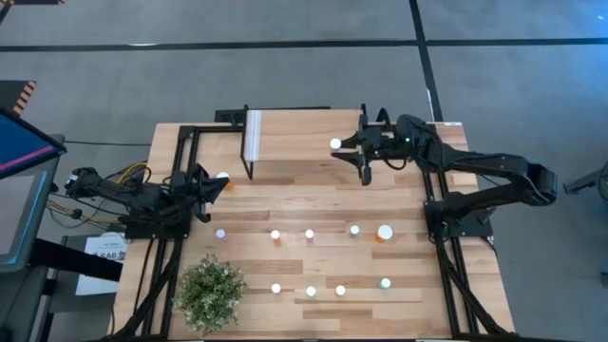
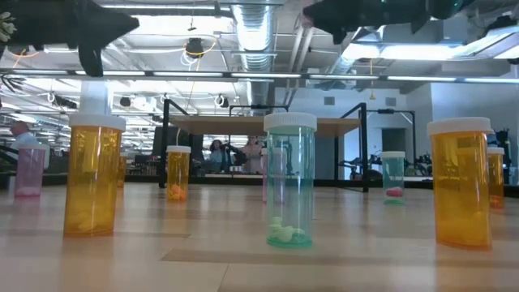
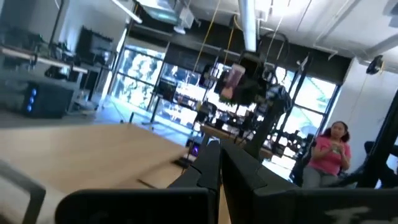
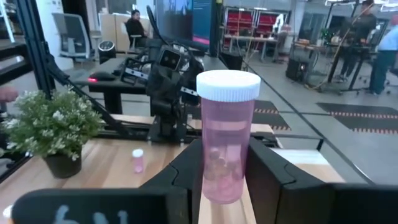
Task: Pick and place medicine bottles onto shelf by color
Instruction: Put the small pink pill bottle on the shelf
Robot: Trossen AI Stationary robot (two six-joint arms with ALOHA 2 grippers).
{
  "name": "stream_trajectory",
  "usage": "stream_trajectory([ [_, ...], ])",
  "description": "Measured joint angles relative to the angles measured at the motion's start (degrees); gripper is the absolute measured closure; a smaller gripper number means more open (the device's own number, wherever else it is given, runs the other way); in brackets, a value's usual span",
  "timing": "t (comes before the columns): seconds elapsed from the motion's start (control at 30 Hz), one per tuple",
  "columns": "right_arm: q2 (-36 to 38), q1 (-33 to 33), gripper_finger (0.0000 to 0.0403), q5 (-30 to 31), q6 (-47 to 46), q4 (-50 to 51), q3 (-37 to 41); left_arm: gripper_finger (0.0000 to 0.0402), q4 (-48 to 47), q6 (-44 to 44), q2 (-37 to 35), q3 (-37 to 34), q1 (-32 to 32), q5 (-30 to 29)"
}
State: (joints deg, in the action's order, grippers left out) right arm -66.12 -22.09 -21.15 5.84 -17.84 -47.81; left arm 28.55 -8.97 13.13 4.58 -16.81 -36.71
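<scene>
Pink white-capped medicine bottle [image 4: 224, 140] upright above shelf [image 1: 294, 144].

Bright ceiling lights [image 2: 381, 53] are flooding the room, glaring white in the low view. The table [image 1: 313, 204] is showing only soft, short shadows. The pink bottle [image 4: 225, 134] between the right gripper [image 4: 225, 177] fingers is looking sharp, while the left wrist view is smearing with blur throughout.
</scene>
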Motion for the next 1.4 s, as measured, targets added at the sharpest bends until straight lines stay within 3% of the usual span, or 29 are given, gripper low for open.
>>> stream_trajectory([
  [0.37,-7.62,-0.04,0.0289,0.09,-2.46,-9.29,-0.02,0.0354,-10.38,1.08,3.25,10.09,5.12,0.47],
  [0.8,-11.13,0.54,0.0289,0.22,-3.96,-13.36,-0.17,0.0274,-10.24,3.74,22.06,19.01,11.66,3.80],
  [0.97,-11.13,2.51,0.0289,1.32,-4.01,-15.82,-0.22,0.0232,-10.17,5.76,31.33,24.65,14.51,8.50],
  [1.13,-11.14,6.50,0.0289,7.18,-0.68,-15.94,-0.24,0.0190,-10.22,6.65,39.61,30.62,16.24,12.80],
  [1.3,-11.69,8.81,0.0289,9.57,0.04,-16.18,-0.26,0.0173,-10.23,8.52,45.46,35.91,17.12,19.52],
  [1.4,-13.68,9.56,0.0289,10.25,-0.07,-17.00,-0.29,0.0172,-10.24,9.25,48.07,38.25,17.45,20.56],
])
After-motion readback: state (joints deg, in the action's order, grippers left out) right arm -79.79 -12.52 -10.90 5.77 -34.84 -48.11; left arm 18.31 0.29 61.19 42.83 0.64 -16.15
